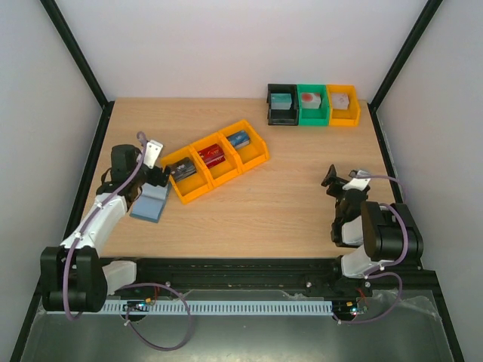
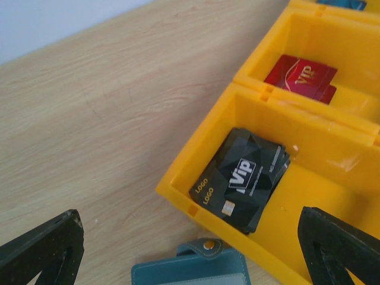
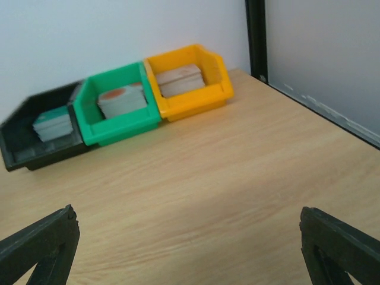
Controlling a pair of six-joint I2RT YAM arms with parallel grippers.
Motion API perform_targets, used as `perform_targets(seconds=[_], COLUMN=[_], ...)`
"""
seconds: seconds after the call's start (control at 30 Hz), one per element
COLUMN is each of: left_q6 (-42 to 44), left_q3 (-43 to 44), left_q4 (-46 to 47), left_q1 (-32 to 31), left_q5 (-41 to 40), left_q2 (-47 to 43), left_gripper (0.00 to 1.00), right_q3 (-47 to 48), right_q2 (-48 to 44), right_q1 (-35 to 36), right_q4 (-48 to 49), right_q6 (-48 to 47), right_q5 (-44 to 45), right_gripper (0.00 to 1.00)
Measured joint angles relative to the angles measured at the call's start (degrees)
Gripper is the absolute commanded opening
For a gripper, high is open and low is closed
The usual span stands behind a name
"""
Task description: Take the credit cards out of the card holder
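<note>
The teal card holder [image 1: 149, 204] lies on the table at the left, its snap tab [image 2: 206, 244] showing at the bottom of the left wrist view. A stack of black credit cards [image 2: 243, 178] rests in the nearest of three joined yellow bins [image 2: 178, 193]. The middle bin holds a red card [image 2: 301, 78] and the far bin a blue card [image 1: 239, 139]. My left gripper [image 1: 157, 178] hovers open over the holder and the bin's corner, holding nothing. Near the right edge, my right gripper [image 1: 336, 181] stands open above bare wood.
A black bin [image 3: 35, 154], a green bin [image 3: 119, 133] and a yellow bin [image 3: 196, 101], each holding a stack of cards, stand in a row at the back right. Black frame posts [image 1: 389, 83] and white walls border the table.
</note>
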Motion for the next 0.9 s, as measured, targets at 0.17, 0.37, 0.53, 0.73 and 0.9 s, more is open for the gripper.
perform_targets(seconds=[0.17,0.37,0.53,0.73,0.9], left_q6=[2.0,7.5,10.6,-0.3,-11.0], left_q3=[-4.2,-7.7,5.4,-10.3,-31.3], left_q4=[5.1,9.2,1.1,18.0,43.2], left_q1=[0.0,-1.0,-0.8,3.6,2.6], left_q5=[-1.3,-2.2,-5.0,-2.2,-2.5], left_q2=[-0.9,-1.5,11.8,1.8,-1.9], left_gripper=[0.99,0.99,0.99,0.99,0.99], right_q3=[1.4,2.9,2.9,2.9,2.9], right_q2=[0.0,0.0,0.0,0.0,0.0], right_q1=[0.0,0.0,0.1,0.2,0.2], right_q4=[1.6,1.4,1.3,1.3,1.0], right_q6=[-1.0,-1.6,-1.7,-1.8,-1.9], right_q5=[-2.6,-3.5,-3.7,-3.8,-3.7], right_gripper=[0.99,0.99,0.99,0.99,0.99])
